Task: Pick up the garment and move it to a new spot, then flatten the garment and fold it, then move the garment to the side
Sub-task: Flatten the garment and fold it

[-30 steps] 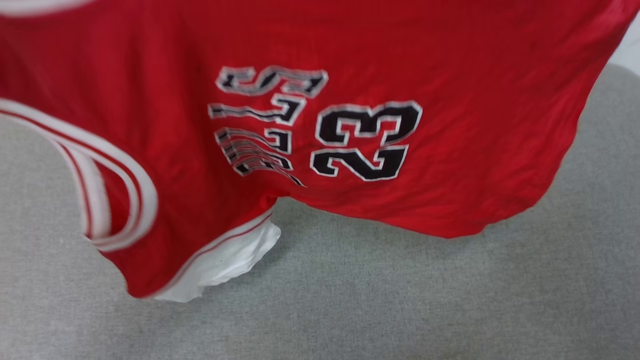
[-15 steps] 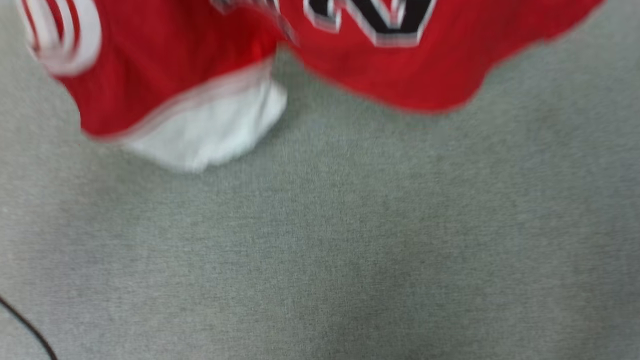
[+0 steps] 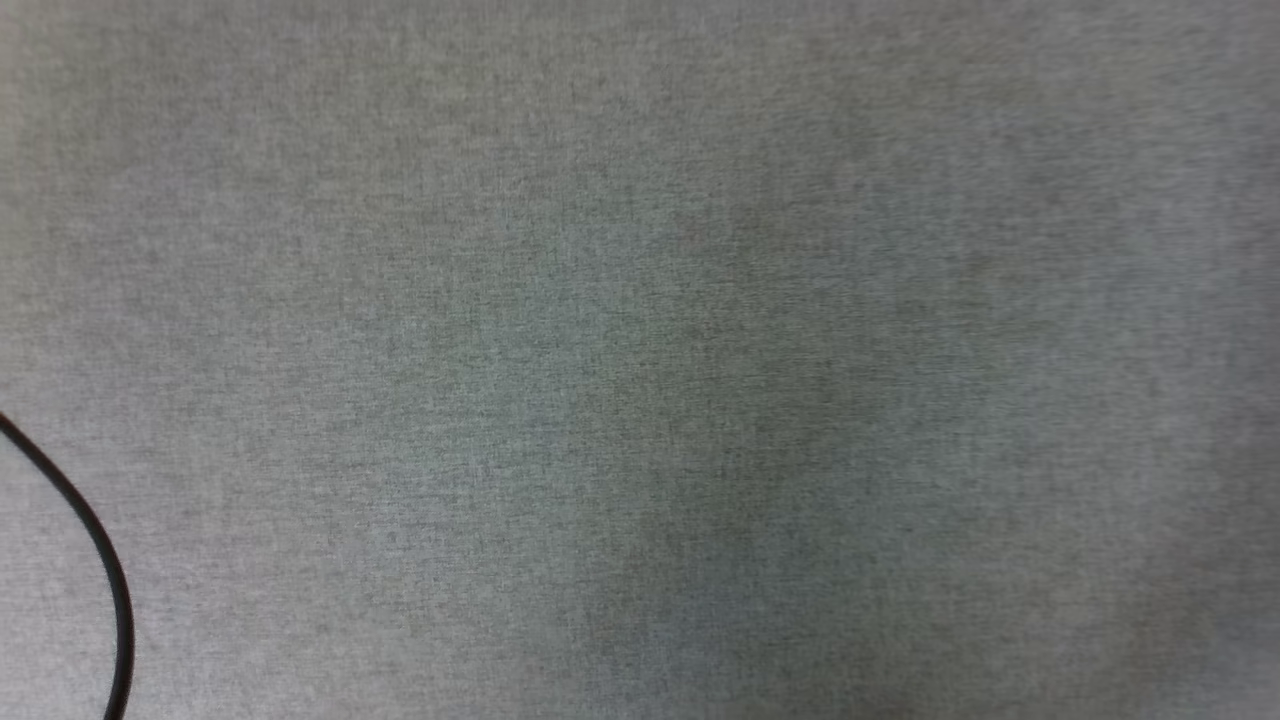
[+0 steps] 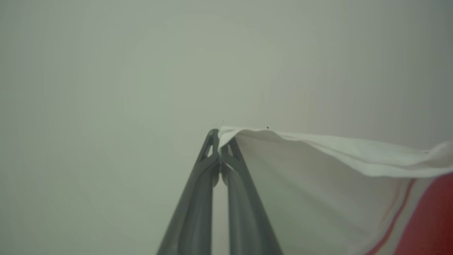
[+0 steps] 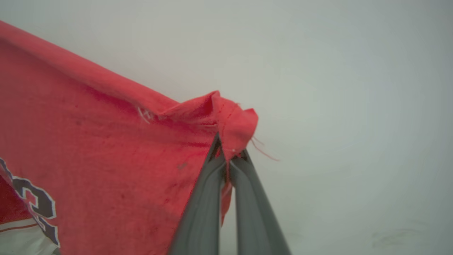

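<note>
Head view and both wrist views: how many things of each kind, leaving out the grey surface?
Grippers: 2 (left gripper, right gripper, each shut on cloth)
Garment: 1 (red and white garment)
Cable: 1 (black cable)
Total: 4

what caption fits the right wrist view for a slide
Right pincer shut on a bunched red corner of the garment, its lettering at lower left.

Head view down from garment.
</note>
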Tool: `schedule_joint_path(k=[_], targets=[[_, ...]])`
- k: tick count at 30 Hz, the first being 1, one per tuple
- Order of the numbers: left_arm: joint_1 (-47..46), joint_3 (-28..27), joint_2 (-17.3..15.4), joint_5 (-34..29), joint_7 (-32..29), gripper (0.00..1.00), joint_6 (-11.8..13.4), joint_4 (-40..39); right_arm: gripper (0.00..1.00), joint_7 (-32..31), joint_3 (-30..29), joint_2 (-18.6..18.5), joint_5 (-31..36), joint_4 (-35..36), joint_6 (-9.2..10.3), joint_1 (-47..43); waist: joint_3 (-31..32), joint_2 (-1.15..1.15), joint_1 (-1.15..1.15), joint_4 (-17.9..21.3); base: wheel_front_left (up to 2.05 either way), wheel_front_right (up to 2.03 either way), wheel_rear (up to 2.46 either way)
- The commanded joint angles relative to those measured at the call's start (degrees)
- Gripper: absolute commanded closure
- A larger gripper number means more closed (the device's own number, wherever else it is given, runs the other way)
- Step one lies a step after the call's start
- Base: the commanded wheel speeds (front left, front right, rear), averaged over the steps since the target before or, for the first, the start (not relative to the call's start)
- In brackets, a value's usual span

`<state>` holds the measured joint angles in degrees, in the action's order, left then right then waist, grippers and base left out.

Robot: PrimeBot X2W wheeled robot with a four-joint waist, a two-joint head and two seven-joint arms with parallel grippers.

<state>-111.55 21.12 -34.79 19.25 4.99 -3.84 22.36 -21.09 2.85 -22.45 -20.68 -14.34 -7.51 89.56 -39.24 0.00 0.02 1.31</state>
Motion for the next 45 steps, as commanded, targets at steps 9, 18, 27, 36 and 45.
schedule_joint_path(k=[9, 18, 27, 36, 45], targets=[[7.0, 5.0, 5.6, 0.2, 7.9, 1.00, -1.6, 11.2, 1.00, 9.0, 3.6, 0.5, 3.2, -13.6, 0.04, 0.7, -3.1, 0.00, -0.02, -3.1, 0.00, 0.00, 0.00], [28.9, 7.8, 8.1, 2.4, 10.2, 1.00, -1.6, 10.5, 1.00, 15.8, 7.6, 0.4, 0.7, -19.6, 0.03, -13.1, 1.5, 0.00, -0.02, -5.2, 0.00, 0.00, 0.00], [53.8, 8.5, 6.6, 6.0, 10.0, 1.00, -1.0, 3.3, 1.00, 16.2, 11.5, -1.3, -4.9, -19.3, 0.03, -32.1, 11.9, 0.00, -0.02, -5.8, 0.00, 0.00, 0.00], [75.0, 10.4, 0.9, 10.8, 2.5, 1.00, 0.6, -5.3, 1.00, 12.3, 14.3, -3.8, -11.8, -16.0, 0.04, -48.4, 20.6, 0.00, -0.02, -5.8, 0.00, 0.00, 0.00], [94.8, 10.7, -6.1, 16.4, -5.3, 1.00, 5.6, -19.1, 1.00, 10.8, 13.4, -4.7, -17.8, -11.2, 0.03, -60.2, 26.9, 0.00, -0.02, -6.4, 0.00, 0.00, 0.00]])
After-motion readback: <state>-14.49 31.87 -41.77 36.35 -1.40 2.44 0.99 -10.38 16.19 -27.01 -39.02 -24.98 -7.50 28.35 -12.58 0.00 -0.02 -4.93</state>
